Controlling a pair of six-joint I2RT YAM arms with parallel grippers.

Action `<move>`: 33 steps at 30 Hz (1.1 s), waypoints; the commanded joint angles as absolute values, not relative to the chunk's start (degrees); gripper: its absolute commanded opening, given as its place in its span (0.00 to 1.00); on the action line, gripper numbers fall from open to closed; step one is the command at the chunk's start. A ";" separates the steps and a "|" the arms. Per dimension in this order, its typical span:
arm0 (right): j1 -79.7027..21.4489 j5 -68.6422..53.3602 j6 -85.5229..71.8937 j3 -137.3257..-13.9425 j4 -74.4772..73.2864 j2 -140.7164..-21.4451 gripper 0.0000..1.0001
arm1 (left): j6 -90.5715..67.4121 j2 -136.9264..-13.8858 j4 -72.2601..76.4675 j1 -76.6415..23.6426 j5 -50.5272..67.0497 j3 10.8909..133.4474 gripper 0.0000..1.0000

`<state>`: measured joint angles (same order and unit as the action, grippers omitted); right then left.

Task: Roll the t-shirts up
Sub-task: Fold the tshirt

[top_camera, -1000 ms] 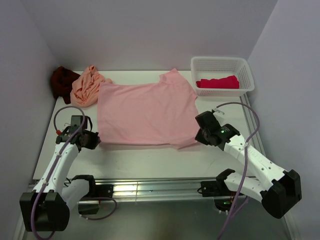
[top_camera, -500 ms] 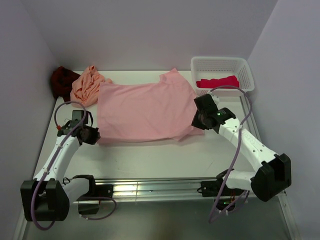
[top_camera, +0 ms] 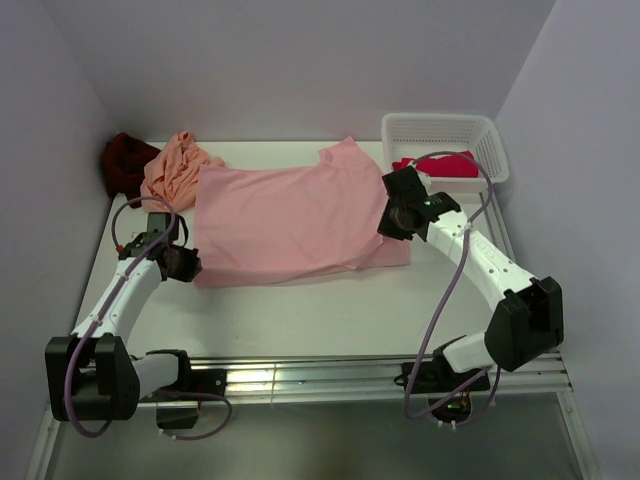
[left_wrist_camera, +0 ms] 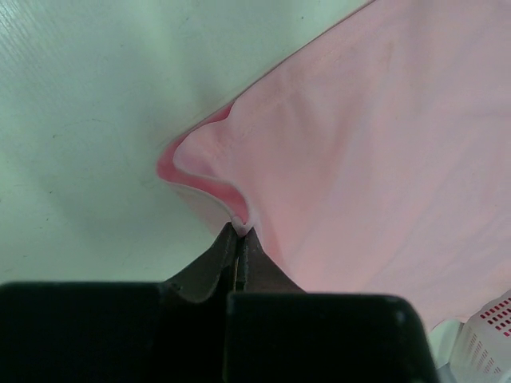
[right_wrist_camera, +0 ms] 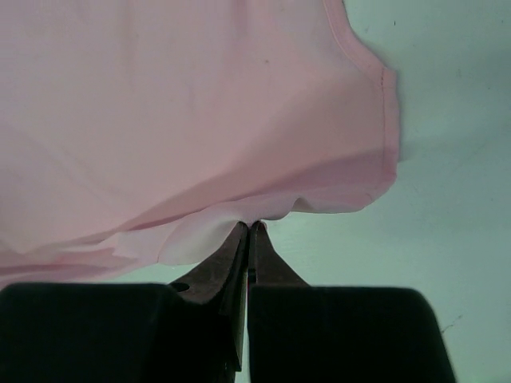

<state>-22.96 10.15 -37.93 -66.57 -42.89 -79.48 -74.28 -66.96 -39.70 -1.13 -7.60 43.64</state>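
The light pink t-shirt (top_camera: 285,220) lies spread on the white table, its near edge folded back. My left gripper (top_camera: 188,265) is shut on its near left corner, where the cloth (left_wrist_camera: 383,152) puckers at the fingertips. My right gripper (top_camera: 386,224) is shut on the shirt's right edge, and the pink cloth (right_wrist_camera: 176,104) folds up from the fingertips. A crumpled peach-orange t-shirt (top_camera: 172,175) and a dark maroon t-shirt (top_camera: 122,162) lie at the back left. A bright red t-shirt (top_camera: 440,163) lies in the basket.
The white lattice basket (top_camera: 490,140) stands at the back right, just behind my right arm; its corner also shows in the left wrist view (left_wrist_camera: 487,339). Walls close in the back and both sides. Bare table (top_camera: 300,315) lies in front of the pink shirt.
Both grippers have moved away from me with the shirt's near edge, the right one much farther toward the basket. The near hem has folded back over the shirt.
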 commanded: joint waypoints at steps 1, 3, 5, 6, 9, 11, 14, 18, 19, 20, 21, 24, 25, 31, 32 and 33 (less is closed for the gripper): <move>-22.15 10.20 -36.39 -70.48 -42.63 -81.12 0.00 | -75.23 -67.59 -38.06 -0.62 -8.79 46.67 0.00; -22.06 10.20 -36.04 -71.71 -42.80 -81.91 0.00 | -75.15 -68.11 -37.88 -0.44 -8.79 47.02 0.00; -21.89 10.20 -35.69 -72.77 -42.80 -82.97 0.00 | -75.23 -68.38 -37.62 -0.18 -8.61 47.02 0.00; -21.80 10.28 -35.68 -73.12 -42.98 -83.32 0.00 | -75.32 -68.55 -37.36 -0.09 -8.44 46.93 0.00; -21.53 10.37 -35.33 -74.44 -43.06 -84.81 0.00 | -75.41 -68.73 -36.48 -0.09 -8.00 46.32 0.00; -21.27 10.37 -35.33 -75.23 -42.89 -86.04 0.00 | -75.50 -68.82 -35.51 1.84 -7.74 45.88 0.00; -21.01 10.11 -35.16 -76.02 -42.54 -87.45 0.00 | -75.41 -69.26 -34.89 2.55 -7.38 45.79 0.00; -20.30 9.76 -34.98 -76.90 -41.49 -89.29 0.00 | -75.15 -70.75 -34.63 2.99 -7.47 46.41 0.00; -20.30 9.76 -34.81 -77.17 -41.31 -89.64 0.00 | -75.15 -71.01 -34.28 2.99 -7.38 46.49 0.00; -20.22 9.84 -34.80 -77.43 -41.22 -89.91 0.00 | -75.15 -71.36 -34.02 2.99 -7.12 46.41 0.00; -20.13 9.93 -34.89 -77.69 -41.22 -90.35 0.00 | -75.15 -71.80 -33.75 2.99 -6.95 46.41 0.00; -19.78 9.58 -34.89 -78.66 -40.78 -91.40 0.00 | -75.23 -72.94 -32.78 2.99 -6.77 46.49 0.00; -19.78 9.41 -34.89 -79.10 -40.69 -91.93 0.00 | -75.15 -73.21 -32.70 3.08 -6.77 46.58 0.00; -19.42 9.58 -34.89 -81.73 -40.87 -94.48 0.00 | -74.97 -75.41 -32.61 2.99 -7.21 48.25 0.00; -19.34 9.41 -34.89 -82.00 -40.78 -94.74 0.00 | -74.97 -75.58 -32.35 2.99 -7.21 48.60 0.00; -19.25 9.32 -34.89 -82.35 -40.69 -95.09 0.00 | -74.97 -76.11 -32.26 2.99 -7.21 48.78 0.00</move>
